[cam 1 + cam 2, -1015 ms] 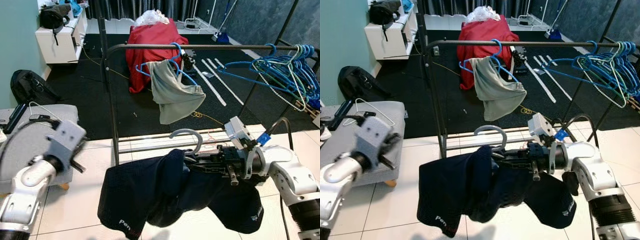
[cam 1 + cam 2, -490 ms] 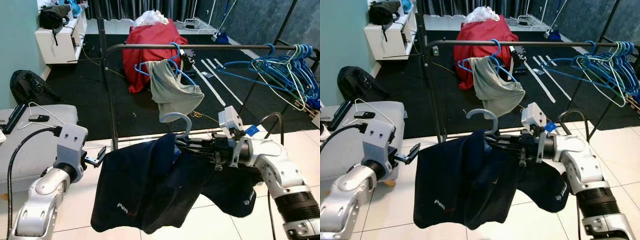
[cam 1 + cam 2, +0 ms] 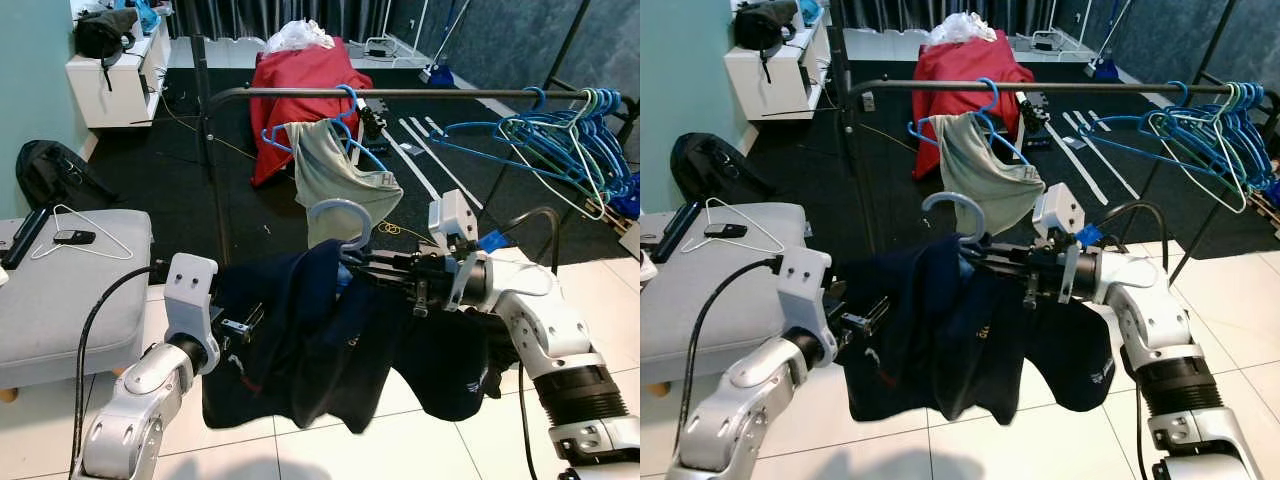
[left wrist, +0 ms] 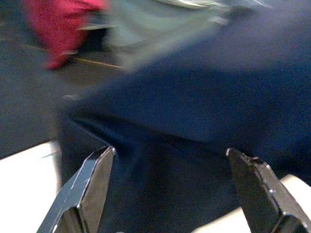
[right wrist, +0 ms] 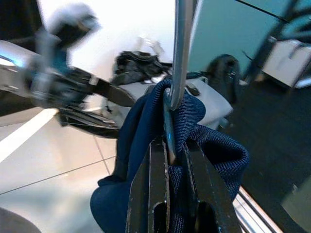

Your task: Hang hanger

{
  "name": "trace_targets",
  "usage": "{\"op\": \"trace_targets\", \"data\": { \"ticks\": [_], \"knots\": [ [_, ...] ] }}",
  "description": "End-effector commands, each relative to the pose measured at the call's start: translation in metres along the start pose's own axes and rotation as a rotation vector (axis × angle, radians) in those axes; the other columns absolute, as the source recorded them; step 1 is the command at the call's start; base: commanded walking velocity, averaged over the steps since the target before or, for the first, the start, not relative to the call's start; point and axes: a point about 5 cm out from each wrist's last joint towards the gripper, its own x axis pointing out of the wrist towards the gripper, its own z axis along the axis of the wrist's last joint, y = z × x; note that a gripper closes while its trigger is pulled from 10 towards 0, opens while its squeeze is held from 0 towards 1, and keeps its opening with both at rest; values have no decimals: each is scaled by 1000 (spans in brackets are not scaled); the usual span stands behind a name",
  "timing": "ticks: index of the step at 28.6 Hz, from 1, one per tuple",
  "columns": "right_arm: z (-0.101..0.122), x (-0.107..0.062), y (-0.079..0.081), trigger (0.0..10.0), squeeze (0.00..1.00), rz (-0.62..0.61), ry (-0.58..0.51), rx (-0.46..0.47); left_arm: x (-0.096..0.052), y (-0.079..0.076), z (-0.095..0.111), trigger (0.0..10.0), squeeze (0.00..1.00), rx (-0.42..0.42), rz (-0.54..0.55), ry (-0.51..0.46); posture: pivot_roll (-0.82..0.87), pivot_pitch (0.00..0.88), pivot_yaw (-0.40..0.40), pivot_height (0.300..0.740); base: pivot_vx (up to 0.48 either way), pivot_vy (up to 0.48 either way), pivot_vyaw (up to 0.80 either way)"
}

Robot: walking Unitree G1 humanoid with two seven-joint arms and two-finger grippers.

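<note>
A grey hanger [image 3: 338, 222] carries a dark navy garment [image 3: 330, 340], which hangs low in front of me. My right gripper [image 3: 352, 268] is shut on the hanger's neck just under the hook; in the right wrist view the fingers [image 5: 158, 194] pinch the metal wire [image 5: 181, 53] and the navy cloth. The hook sits below the black rack rail [image 3: 420, 93] and in front of a grey garment on a blue hanger [image 3: 338, 178]. My left gripper [image 3: 240, 332] is open at the navy garment's left edge, and its fingers [image 4: 87, 189] stand wide apart with cloth ahead of them.
Several blue hangers [image 3: 570, 130] crowd the rail's right end. A grey ottoman [image 3: 70, 290] on the left holds a white wire hanger [image 3: 85, 222]. Behind the rack are a red-covered heap [image 3: 300, 80], a black bag [image 3: 55, 170] and a white cabinet [image 3: 115, 75].
My right gripper has lifted the hanger and navy garment up and leftwards towards the rail. The left arm has swung in from the ottoman side to the garment's left edge.
</note>
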Motion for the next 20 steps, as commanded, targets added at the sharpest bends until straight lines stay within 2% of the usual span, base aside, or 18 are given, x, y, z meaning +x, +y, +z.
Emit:
{"op": "trace_targets", "data": {
  "ticks": [1,2,3,6,7,10,11,12,13,15,16,18,19,20],
  "knots": [
    [6,0,-5,0,0,-27,-8,-43,-6,-3,0,10000,1000,56,-76,-1,-119,78,-78,740,0,0,0],
    [6,0,-5,0,0,-27,-8,-43,-6,-3,0,10000,1000,56,-76,-1,-119,78,-78,740,0,0,0],
    [7,1,-6,0,0,-32,-14,-44,-7,-4,1,10000,882,62,-93,-2,-119,78,-78,740,0,0,0],
    [7,1,-6,0,0,-32,-14,-44,-7,-4,1,10000,882,62,-93,-2,-119,78,-78,740,0,0,0],
    [7,2,-6,0,0,-36,-20,-46,-5,-8,2,10000,737,45,-90,-6,-116,70,-79,740,0,0,0],
    [7,2,-6,0,0,-36,-20,-46,-5,-8,2,10000,737,45,-90,-6,-116,70,-79,740,0,0,0],
    [7,4,-6,0,0,-38,-28,-47,0,-17,5,10000,573,12,-91,-20,-118,68,-77,740,0,0,0],
    [7,4,-6,0,0,-38,-28,-47,0,-17,5,10000,573,12,-91,-20,-118,68,-77,740,0,0,0],
    [9,6,-6,0,0,-41,-36,-49,8,-29,5,10000,255,-28,-80,-24,-120,69,-76,740,0,0,0],
    [9,6,-6,0,0,-41,-36,-49,8,-29,5,10000,255,-28,-80,-24,-120,69,-76,740,0,0,0],
    [10,8,-6,0,0,-43,-44,-50,15,-38,5,10000,235,-56,-68,-19,-124,75,-77,740,0,0,0],
    [10,8,-6,0,0,-43,-44,-50,15,-38,5,10000,235,-56,-68,-19,-124,75,-77,740,0,0,0],
    [12,11,-5,0,0,-37,-55,-47,22,-41,3,10000,0,-69,-23,-4,-124,78,-79,740,0,0,0],
    [12,11,-5,0,0,-37,-55,-47,22,-41,3,10000,0,-69,-23,-4,-124,78,-79,740,0,0,0]
  ]
}}
